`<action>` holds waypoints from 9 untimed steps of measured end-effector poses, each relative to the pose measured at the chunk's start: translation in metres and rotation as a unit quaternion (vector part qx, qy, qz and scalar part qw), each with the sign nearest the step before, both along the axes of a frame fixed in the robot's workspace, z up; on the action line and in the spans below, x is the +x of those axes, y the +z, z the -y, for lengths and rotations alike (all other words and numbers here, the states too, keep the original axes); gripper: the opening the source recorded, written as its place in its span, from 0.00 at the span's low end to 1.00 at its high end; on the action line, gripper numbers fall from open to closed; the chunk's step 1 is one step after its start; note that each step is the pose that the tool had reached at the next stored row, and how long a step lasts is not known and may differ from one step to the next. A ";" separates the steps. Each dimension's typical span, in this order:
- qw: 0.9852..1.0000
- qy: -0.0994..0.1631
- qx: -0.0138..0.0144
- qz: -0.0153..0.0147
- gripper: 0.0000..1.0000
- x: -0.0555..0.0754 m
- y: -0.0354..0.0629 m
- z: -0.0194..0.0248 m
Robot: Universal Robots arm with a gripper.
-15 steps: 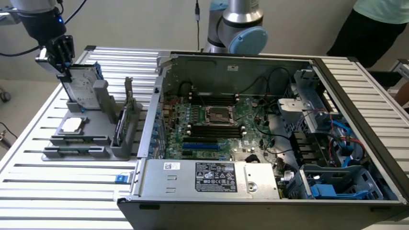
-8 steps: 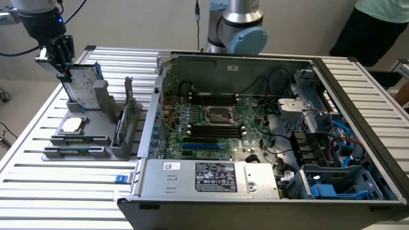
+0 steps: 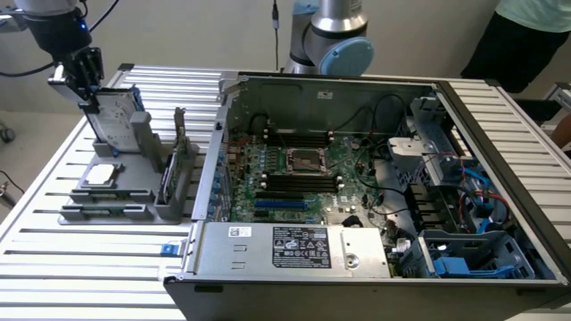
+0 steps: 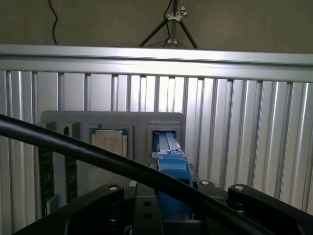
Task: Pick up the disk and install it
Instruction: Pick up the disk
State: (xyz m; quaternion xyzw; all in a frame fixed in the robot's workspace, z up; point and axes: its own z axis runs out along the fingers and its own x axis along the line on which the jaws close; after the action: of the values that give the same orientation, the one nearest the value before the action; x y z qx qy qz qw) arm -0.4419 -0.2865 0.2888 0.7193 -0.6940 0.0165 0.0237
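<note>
**Disk gripped at its holder; installation not yet begun**

The open computer case point(image 3: 473, 127) lies well apart from the pincer point(image 3: 89, 93), towards the exterior view's right, with its motherboard point(image 3: 295, 174) exposed. No drive has reached it, so the whole install step is judged to remain.

The power supply point(image 3: 285, 251) at the case edge nearest the exterior camera carries a dark-and-white rating label and a small white sticker. Their print cannot be read, and no brand name is legible anywhere.

Directly beneath the pincer sits the grey parts holder point(image 3: 116, 200). The disk point(image 3: 118, 115) stands upright in it, its lower end apparently still in the slot. The pincer is closed narrowly on the top edge of the disk's blue carrier.

The processor chip point(image 4: 110, 142) rests flat in the holder, just beside the disk's slot.
</note>
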 end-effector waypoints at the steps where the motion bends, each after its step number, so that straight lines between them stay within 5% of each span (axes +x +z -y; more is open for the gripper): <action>1: 1.000 0.000 0.000 0.000 0.33 0.000 0.0012 0.0000; 9: 1.000 0.000 0.000 0.000 0.33 0.000 0.0123 0.0000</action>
State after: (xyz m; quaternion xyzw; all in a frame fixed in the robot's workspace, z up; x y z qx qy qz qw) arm -0.4419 -0.2865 0.3011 0.7193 -0.6941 0.0165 0.0237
